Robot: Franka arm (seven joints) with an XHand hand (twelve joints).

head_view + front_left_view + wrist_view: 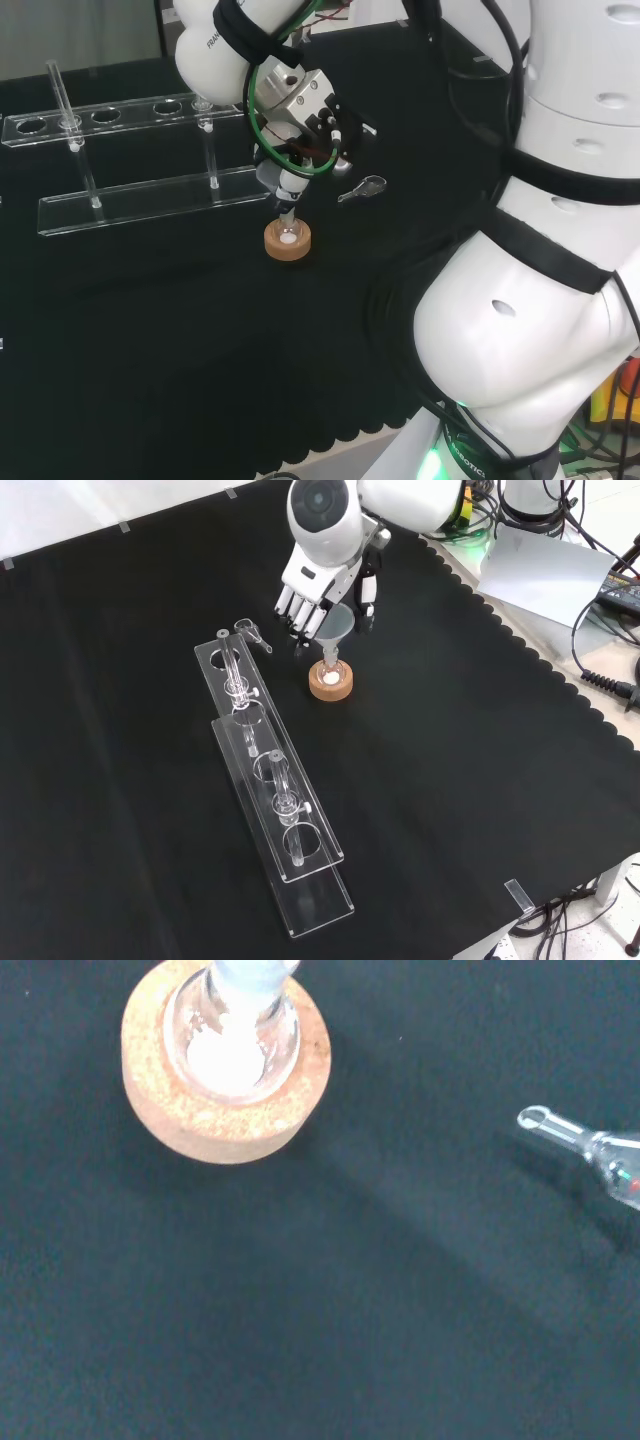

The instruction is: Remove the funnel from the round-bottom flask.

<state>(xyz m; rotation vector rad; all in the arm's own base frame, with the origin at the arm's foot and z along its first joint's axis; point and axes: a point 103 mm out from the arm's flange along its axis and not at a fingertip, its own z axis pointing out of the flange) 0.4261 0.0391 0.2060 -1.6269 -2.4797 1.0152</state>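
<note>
A small round-bottom flask (288,236) with white powder in it sits in a cork ring (330,684) in the middle of the black cloth. A clear funnel (339,629) stands in the flask's neck, its stem (247,978) reaching down into the flask (232,1048). The hand (318,585) hangs tilted above. Its fingers (298,606) are to the left of the funnel's cone in the front view and its thumb (366,598) is to the right, closed in on the cone. In the head view the hand (300,110) covers the funnel's top.
A long clear tube rack (270,780) with tubes in it lies left of the cork ring in the front view and behind it in the head view (150,200). A small glass piece (362,187) (590,1150) lies on the cloth near the ring.
</note>
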